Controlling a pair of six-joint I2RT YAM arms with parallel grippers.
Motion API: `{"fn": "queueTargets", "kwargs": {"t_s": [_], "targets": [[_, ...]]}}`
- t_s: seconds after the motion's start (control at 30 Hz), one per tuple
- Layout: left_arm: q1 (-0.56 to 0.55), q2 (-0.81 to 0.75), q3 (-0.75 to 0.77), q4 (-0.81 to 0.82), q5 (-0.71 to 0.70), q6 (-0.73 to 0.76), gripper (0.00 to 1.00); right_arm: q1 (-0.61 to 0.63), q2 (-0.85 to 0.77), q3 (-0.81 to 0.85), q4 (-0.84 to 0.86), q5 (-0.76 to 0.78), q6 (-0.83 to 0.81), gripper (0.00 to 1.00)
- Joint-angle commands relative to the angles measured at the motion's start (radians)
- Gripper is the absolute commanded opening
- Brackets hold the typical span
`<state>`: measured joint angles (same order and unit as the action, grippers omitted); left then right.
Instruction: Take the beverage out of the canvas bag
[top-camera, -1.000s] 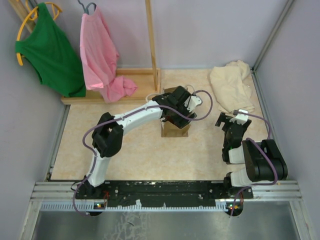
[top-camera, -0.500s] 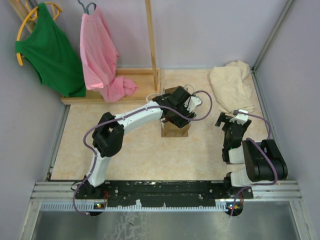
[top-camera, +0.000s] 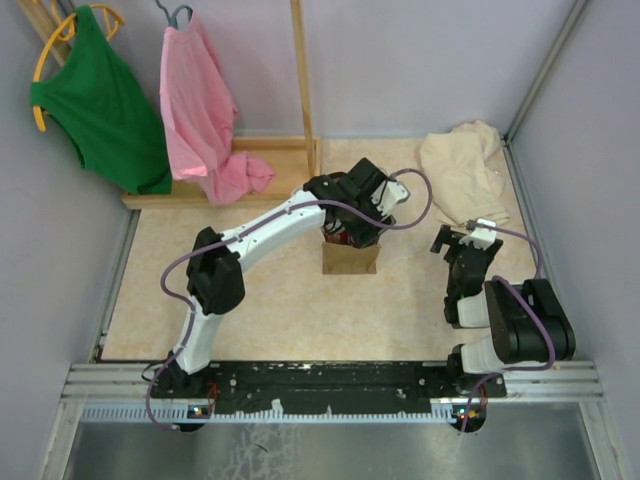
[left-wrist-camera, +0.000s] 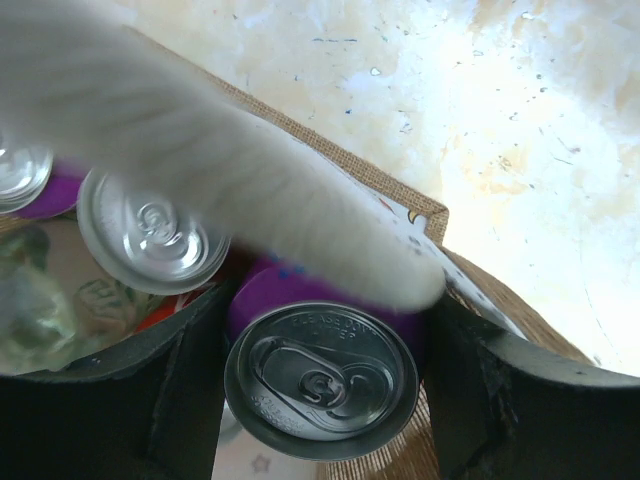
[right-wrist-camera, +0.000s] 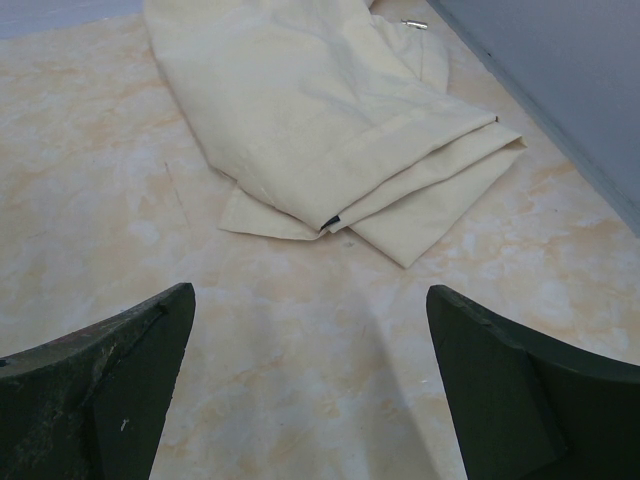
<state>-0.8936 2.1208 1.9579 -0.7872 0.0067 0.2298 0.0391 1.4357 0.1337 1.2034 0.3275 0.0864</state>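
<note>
The canvas bag (top-camera: 351, 259) is a small tan-brown tote standing upright mid-table. My left gripper (top-camera: 352, 228) is just above its mouth. In the left wrist view the left gripper (left-wrist-camera: 325, 335) is shut on a purple beverage can (left-wrist-camera: 320, 378) with a silver top, held between the two dark fingers (left-wrist-camera: 185, 390). A blurred white loop handle (left-wrist-camera: 250, 190) crosses in front. The bag's woven rim (left-wrist-camera: 400, 192) shows below, with other can tops (left-wrist-camera: 150, 236) inside. My right gripper (top-camera: 462, 240) is open and empty, over bare table (right-wrist-camera: 310, 340).
A heap of beige cloth (top-camera: 462, 170) lies at the back right, close ahead of the right gripper (right-wrist-camera: 320, 130). A wooden rack (top-camera: 300, 80) with a pink garment (top-camera: 205, 110) and a green garment (top-camera: 100, 95) stands at the back left.
My left gripper has risen and shifted a little toward the back over the bag, bringing the purple can up with it. The right arm has not moved.
</note>
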Motion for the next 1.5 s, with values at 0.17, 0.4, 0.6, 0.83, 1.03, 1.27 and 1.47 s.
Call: {"fn": "queueTargets", "kwargs": {"t_s": [0.17,0.4,0.6,0.83,1.03,1.27,1.47], "targets": [[0.006,-0.058,0.205,-0.14,-0.035,0.051,0.0,0.007,0.006,0.029,0.042,0.015,-0.011,0.99],[0.005,-0.073,0.239,-0.167,-0.099,0.051,0.0,0.007,0.006,0.029,0.042,0.015,-0.013,0.99],[0.007,-0.085,0.278,-0.174,-0.153,0.066,0.0,0.007,0.006,0.029,0.042,0.015,-0.012,0.99],[0.007,-0.143,0.25,-0.078,-0.16,0.07,0.0,0.006,0.006,0.029,0.042,0.015,-0.012,0.99],[0.011,-0.175,0.281,-0.042,-0.206,0.095,0.0,0.007,0.006,0.03,0.041,0.016,-0.012,0.99],[0.061,-0.239,0.277,0.002,-0.268,0.097,0.0,0.007,0.006,0.03,0.042,0.015,-0.012,0.99],[0.152,-0.334,0.19,0.104,-0.299,0.063,0.0,0.007,0.006,0.029,0.042,0.015,-0.012,0.99]]}}
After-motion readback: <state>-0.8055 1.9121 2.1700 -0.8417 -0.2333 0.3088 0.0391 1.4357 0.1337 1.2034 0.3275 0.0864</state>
